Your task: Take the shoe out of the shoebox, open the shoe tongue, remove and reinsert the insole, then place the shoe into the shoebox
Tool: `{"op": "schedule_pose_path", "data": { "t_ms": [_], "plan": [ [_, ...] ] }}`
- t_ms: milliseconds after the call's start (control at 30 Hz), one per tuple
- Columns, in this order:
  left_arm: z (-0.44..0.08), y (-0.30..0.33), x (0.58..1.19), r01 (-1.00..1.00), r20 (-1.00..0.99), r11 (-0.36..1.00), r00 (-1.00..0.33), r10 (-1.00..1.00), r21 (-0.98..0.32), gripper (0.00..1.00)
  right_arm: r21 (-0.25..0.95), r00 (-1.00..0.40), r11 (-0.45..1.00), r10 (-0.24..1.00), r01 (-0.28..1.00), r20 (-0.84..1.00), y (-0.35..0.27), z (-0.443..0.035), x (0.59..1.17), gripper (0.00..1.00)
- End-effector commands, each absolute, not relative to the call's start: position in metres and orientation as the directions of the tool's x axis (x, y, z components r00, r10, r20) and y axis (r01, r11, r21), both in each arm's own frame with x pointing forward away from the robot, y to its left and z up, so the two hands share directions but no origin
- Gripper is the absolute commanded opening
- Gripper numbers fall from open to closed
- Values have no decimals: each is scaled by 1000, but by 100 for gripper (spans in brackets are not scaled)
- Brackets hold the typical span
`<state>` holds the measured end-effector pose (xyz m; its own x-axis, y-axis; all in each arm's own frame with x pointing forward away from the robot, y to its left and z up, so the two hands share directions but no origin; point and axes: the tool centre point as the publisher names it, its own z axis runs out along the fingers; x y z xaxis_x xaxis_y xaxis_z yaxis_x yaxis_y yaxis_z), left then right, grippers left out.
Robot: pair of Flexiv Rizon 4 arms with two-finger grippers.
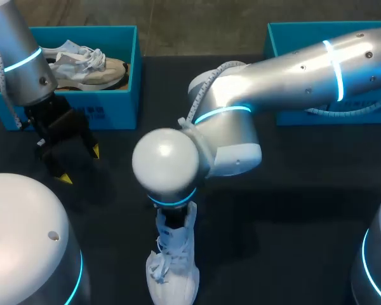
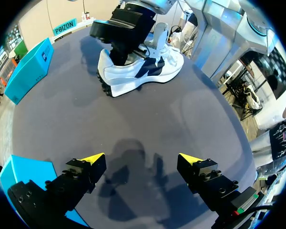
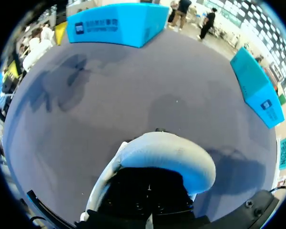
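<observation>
Here, a white laced sneaker with dark side stripes (image 1: 173, 264) is standing on the dark matte table (image 1: 292, 241) at the near middle, well apart from both boxes. The right gripper (image 2: 124, 38) is sitting down in its padded collar; whether it is grasping anything cannot be told. The rectangular blue cardboard shoebox (image 1: 124, 95) at the far left is holding a beige and white sneaker (image 1: 82, 63), and another blue box (image 1: 286, 32) is sitting at the far right. The left gripper (image 2: 142, 160) is hanging spread wide and unladen near the left shoebox.

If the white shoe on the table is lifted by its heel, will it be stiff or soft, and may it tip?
The white shoe probably keeps its shape below: its sole looks thick. The padded heel collar looks soft, so it may give under a grip. It rests flat on the table, so tipping seems unlikely; its laces may dangle.
</observation>
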<state>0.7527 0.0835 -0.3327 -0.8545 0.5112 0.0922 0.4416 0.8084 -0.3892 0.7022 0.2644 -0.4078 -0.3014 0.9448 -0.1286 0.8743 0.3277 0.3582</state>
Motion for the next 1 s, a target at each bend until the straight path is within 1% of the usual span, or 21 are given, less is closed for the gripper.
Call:
{"op": "schedule_pose_path", "data": {
  "t_ms": [33,300,433,600,700,1000],
  "plan": [
    [-333,84,752,442,93,809,-854,511,-387,100,375,-42,53,998,925,-39,266,-424,684,0],
    [-333,84,752,442,93,809,-854,511,-387,100,351,-16,32,999,936,-47,259,-416,661,0],
    [-333,84,752,442,93,809,-854,511,-387,100,403,-19,33,999,914,-38,260,-402,656,0],
    [-333,84,752,442,93,809,-854,511,-387,100,485,-32,50,998,873,-46,262,-386,664,0],
    [-333,84,752,442,93,809,-854,511,-387,100,514,-39,58,998,856,-48,262,-381,672,0],
    [-333,84,752,442,93,809,-854,511,-387,100,536,-64,76,997,841,-40,267,-388,698,0]
  ]
}}
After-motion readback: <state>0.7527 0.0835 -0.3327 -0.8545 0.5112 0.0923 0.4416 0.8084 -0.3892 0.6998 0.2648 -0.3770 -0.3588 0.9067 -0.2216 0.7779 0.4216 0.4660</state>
